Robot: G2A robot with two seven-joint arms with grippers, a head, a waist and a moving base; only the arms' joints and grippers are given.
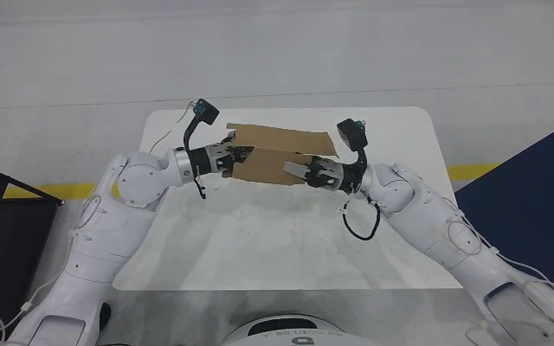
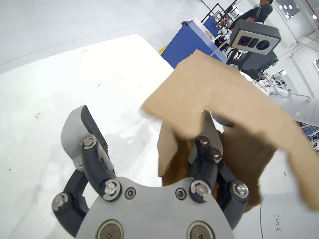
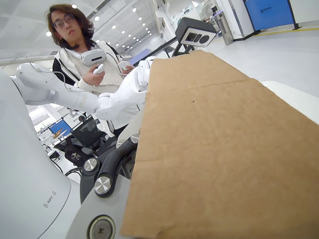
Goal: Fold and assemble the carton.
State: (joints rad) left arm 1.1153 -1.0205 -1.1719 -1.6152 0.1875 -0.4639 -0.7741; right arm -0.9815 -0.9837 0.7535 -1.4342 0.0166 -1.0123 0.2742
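From the top view, the brown cardboard carton (image 1: 279,152) sits upper middle, over the far half of the white rounded-corner table (image 1: 286,251). The left gripper (image 1: 241,156) is at its left end and the right gripper (image 1: 297,173) at its lower right. One left finger (image 2: 84,123) stands clear beside the carton.

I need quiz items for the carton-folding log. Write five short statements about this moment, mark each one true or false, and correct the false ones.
1. The left gripper and the right gripper are at opposite ends of the carton. True.
2. The left gripper's fingers are pinched shut. False: they are spread wide, and the ribbed one is clear of the cardboard.
3. The carton is a closed, sealed box. False: a flap at the left gripper's end sticks out unfolded.
4. The table is white. True.
5. The carton is blue. False: it is plain brown cardboard.
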